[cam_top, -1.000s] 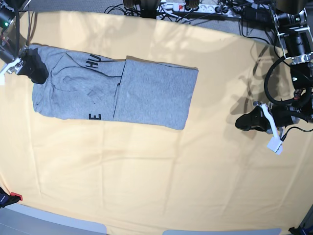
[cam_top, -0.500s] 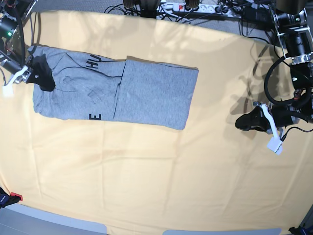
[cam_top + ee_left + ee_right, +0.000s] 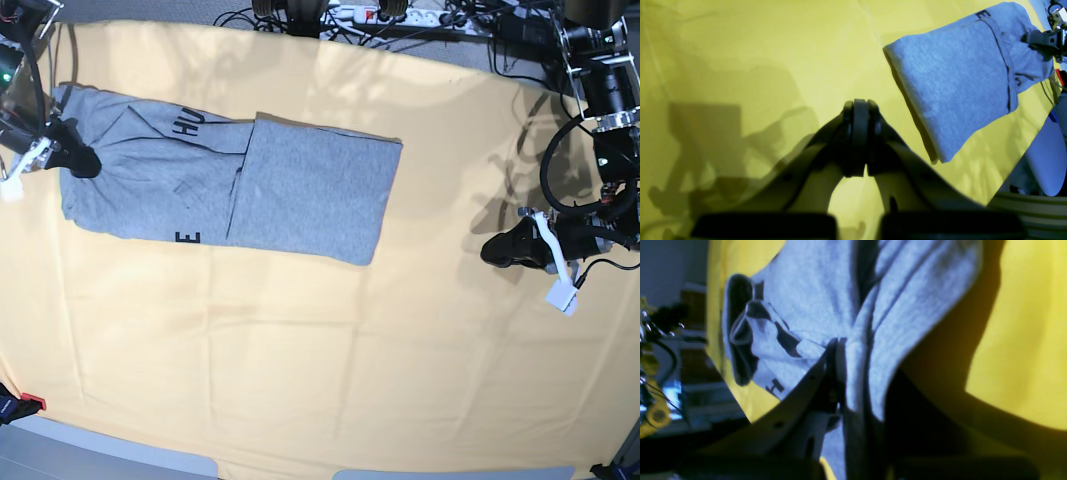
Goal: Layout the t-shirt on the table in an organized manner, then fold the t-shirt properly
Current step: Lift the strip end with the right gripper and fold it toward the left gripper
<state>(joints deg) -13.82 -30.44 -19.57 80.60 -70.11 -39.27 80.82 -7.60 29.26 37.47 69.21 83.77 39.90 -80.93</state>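
The right end effector (image 3: 840,373) pinches the t-shirt (image 3: 230,180) edge — seemingly lifted slightly off the bench (image 3: 320,380); the left end effector (image 3: 860,140) is closed, empty.

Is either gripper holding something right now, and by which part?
The right gripper pinches the t-shirt at its collar-end edge. The left gripper is shut on nothing.

Both arms are black with silvery metal joints and looping black cables, each ending in a black end effector, left (image 3: 503,248) and right (image 3: 78,160), with tapering fingers and a white plastic piece just behind it.
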